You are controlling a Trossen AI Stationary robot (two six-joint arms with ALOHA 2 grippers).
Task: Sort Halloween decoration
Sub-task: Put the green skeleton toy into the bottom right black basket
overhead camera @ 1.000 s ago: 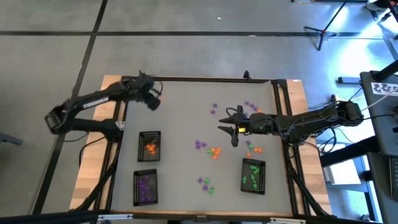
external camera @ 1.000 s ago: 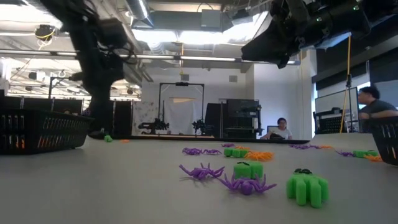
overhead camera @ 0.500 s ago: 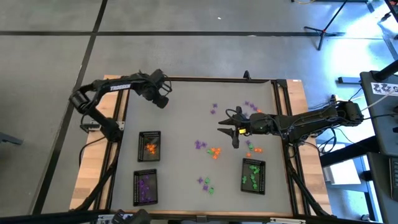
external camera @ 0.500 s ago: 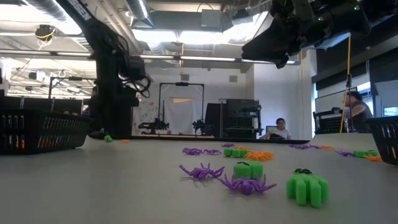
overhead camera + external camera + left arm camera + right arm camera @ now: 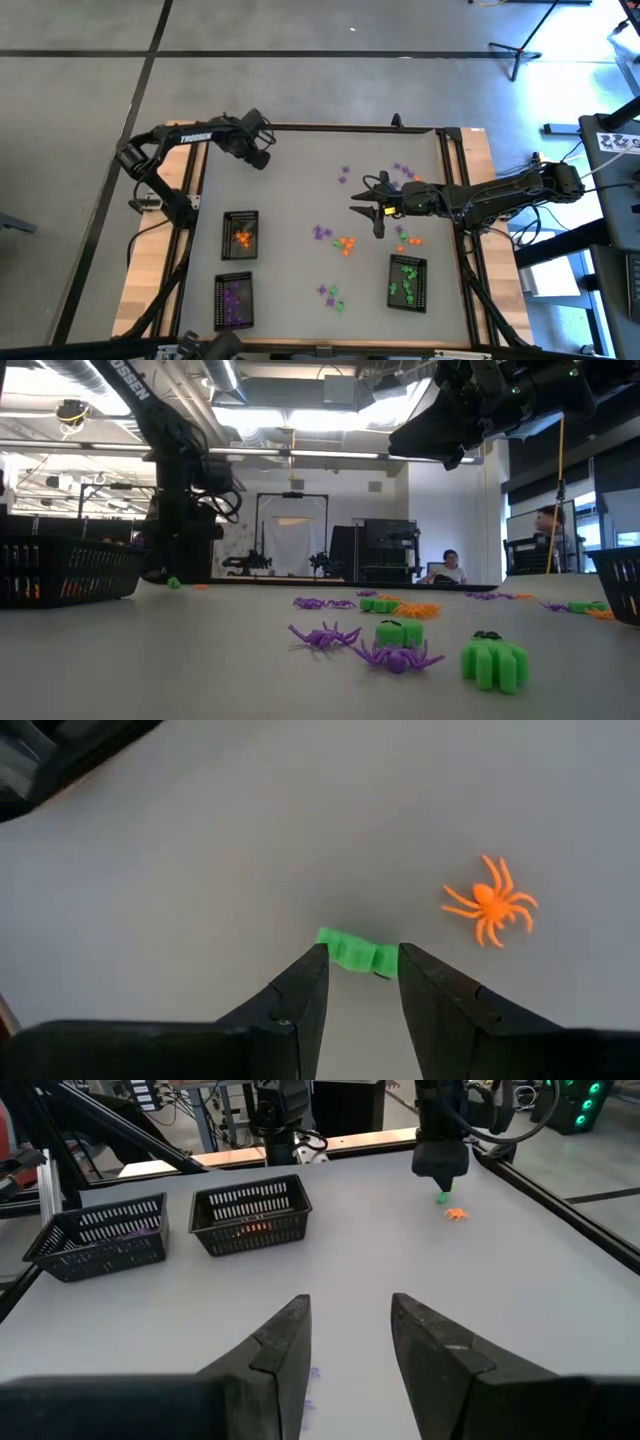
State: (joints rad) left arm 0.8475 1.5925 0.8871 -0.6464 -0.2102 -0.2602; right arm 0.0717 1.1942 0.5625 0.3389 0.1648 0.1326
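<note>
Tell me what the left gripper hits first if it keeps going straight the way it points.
Probably the small green plastic trinket lying on the grey table, right ahead of the open left gripper; depth is unclear. The orange plastic spider lies off to the side.

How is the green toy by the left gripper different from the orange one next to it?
The green toy is a chunky block shape; the orange toy is a spider with thin, spread legs. The green toy sits right at the tips of the left gripper, between its open fingers; the orange spider lies apart, untouched. Both are small and rest on the grey table.
</note>
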